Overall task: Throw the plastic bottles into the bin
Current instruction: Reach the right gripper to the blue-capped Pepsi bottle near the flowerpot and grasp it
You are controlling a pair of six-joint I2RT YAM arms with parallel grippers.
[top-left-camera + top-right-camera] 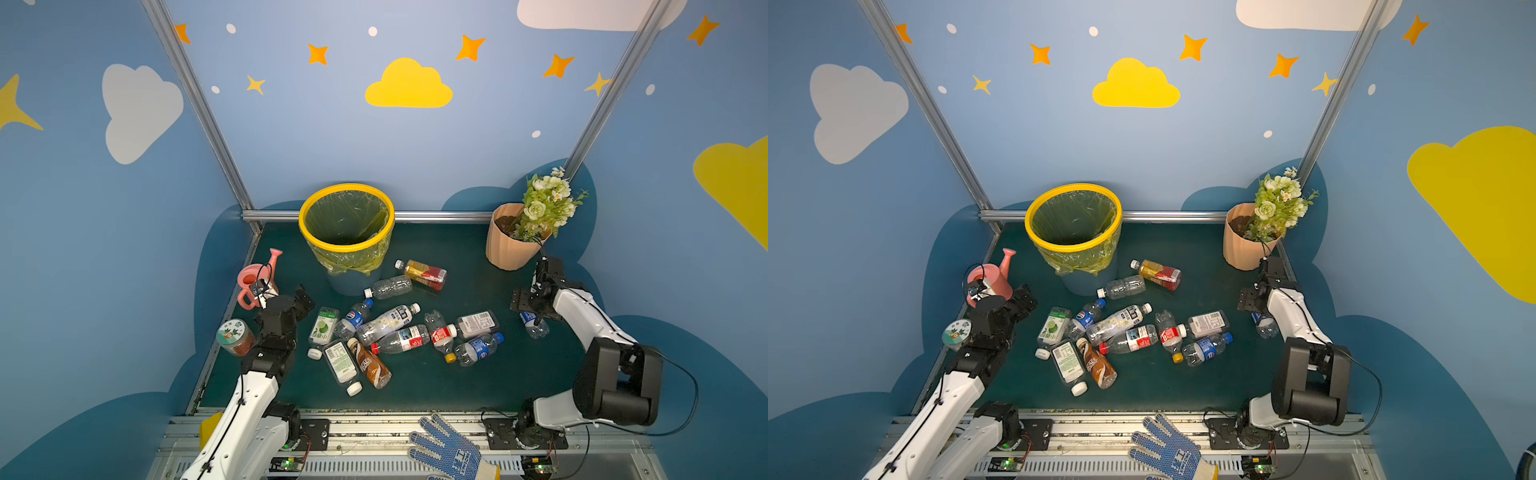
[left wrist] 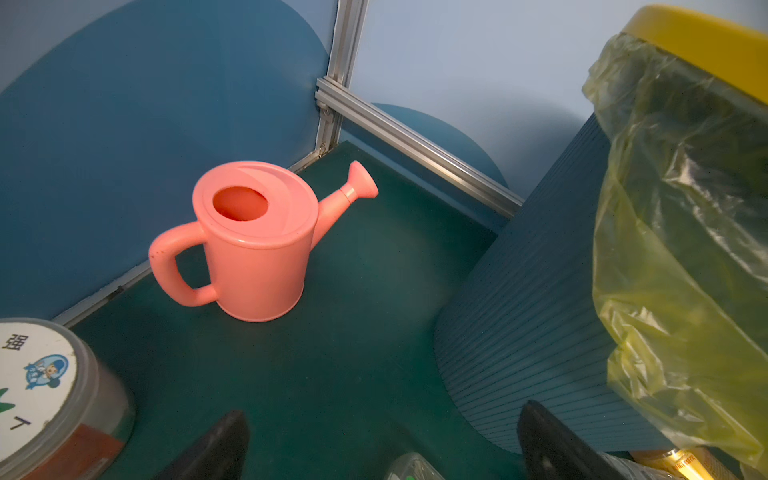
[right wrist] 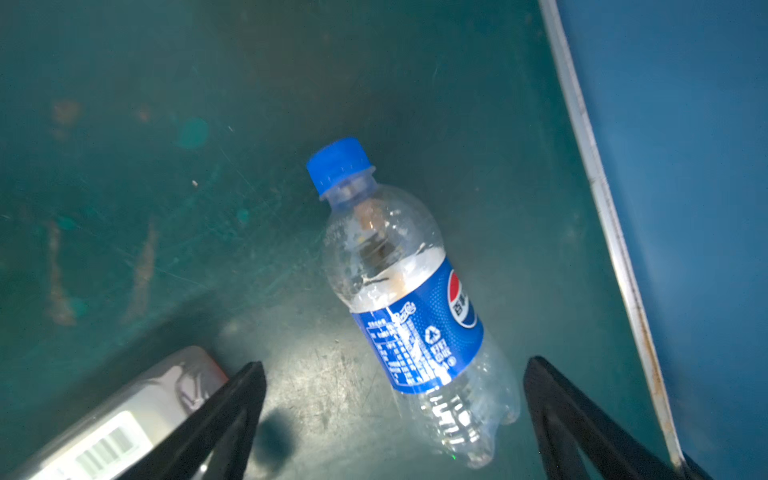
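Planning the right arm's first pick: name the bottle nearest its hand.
The blue-capped, blue-labelled bottle lying alone below the right hand; the other bottles lie clustered further left.

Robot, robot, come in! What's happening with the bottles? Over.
Left gripper open, empty, near the pink watering can. Right gripper open over a blue-capped bottle, not gripping yet. Bin looks empty; other bottles lie on the mat. Nothing blocking.

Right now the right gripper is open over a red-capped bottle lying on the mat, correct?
No, the cap is blue, as the right wrist view shows. Otherwise yes: the right gripper is open over the bottle lying on the mat.
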